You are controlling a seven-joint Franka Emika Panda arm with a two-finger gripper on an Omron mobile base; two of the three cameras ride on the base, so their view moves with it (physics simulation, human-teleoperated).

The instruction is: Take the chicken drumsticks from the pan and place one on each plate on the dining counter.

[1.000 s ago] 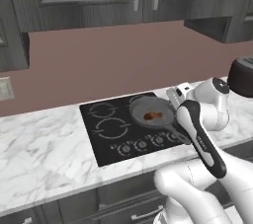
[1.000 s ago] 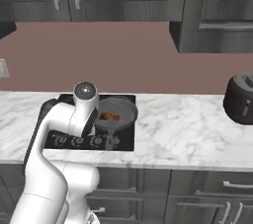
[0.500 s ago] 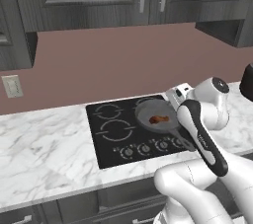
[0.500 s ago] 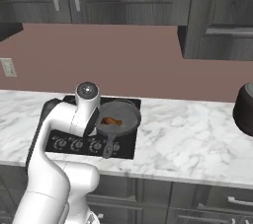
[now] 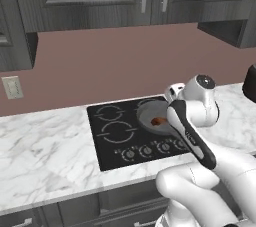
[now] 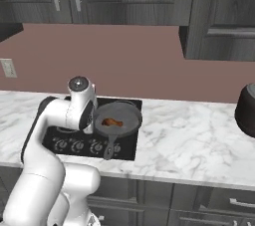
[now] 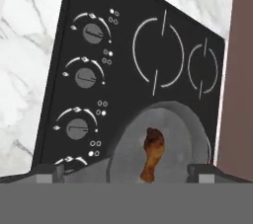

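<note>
One drumstick (image 7: 152, 153) in pan (image 7: 129, 141), cooktop knobs (image 7: 85, 77) beside

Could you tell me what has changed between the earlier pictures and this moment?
The base has driven along the counter, so both base views have shifted: the wall outlet has come further into the left base view. Nothing was grasped or released. The drumstick stays in the pan on the cooktop, and the gripper remains open.

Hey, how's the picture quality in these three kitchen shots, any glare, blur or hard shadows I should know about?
Left base view: flat, even rendered light, no glare on the cooktop. Right base view: sharp, with only a soft shadow under the pan. Hand view: the drumstick looks slightly soft and blocky, and the picture is rolled, so the cooktop runs slanted.
</note>
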